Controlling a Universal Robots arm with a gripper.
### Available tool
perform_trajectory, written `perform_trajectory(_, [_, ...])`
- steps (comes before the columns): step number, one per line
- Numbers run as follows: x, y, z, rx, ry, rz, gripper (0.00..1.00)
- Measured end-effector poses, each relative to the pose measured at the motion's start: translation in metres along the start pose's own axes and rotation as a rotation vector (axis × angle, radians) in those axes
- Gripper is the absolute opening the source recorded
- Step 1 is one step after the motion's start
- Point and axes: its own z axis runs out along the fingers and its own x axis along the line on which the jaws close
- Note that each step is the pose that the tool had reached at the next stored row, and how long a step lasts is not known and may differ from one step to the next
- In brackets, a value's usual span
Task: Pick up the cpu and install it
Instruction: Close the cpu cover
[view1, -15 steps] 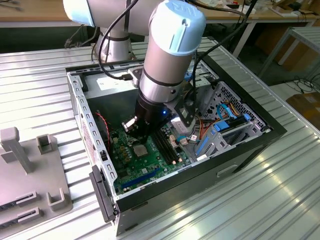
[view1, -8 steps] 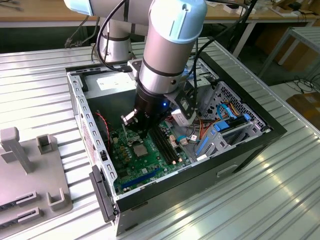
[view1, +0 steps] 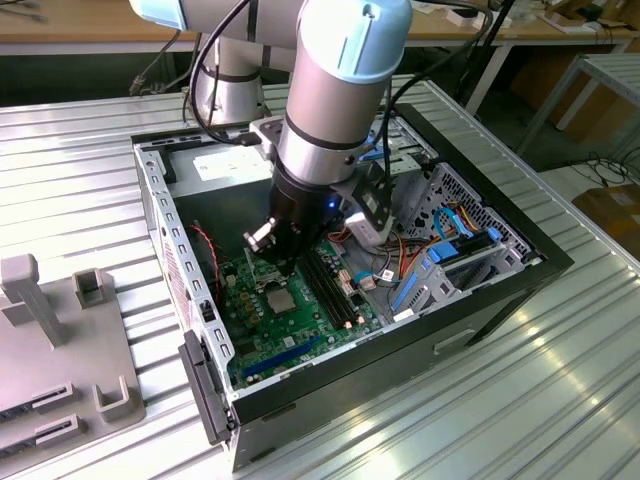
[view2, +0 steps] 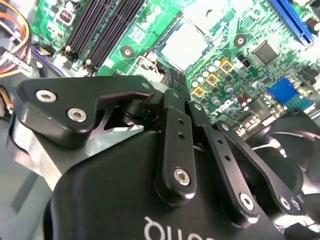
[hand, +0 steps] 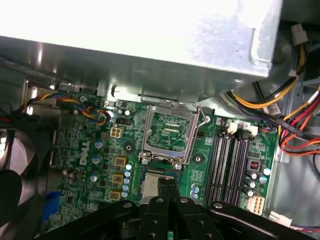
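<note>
end effector (hand: 167, 184) closed, empty, over seated cpu (view2: 184, 44)

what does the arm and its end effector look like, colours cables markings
The arm is a silver-grey tube with light blue joint caps; black cables loop alongside it. Its wrist is black with a small blue light. The end effector is matte black, built of flat linkage bars pinned with silver screws, with white lettering on its body.
</note>
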Motion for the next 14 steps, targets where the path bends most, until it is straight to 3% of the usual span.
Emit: perform_trajectory(14, [-0.0267,0.0031,-0.0007,0.0012,0.0006,-0.042,0.11])
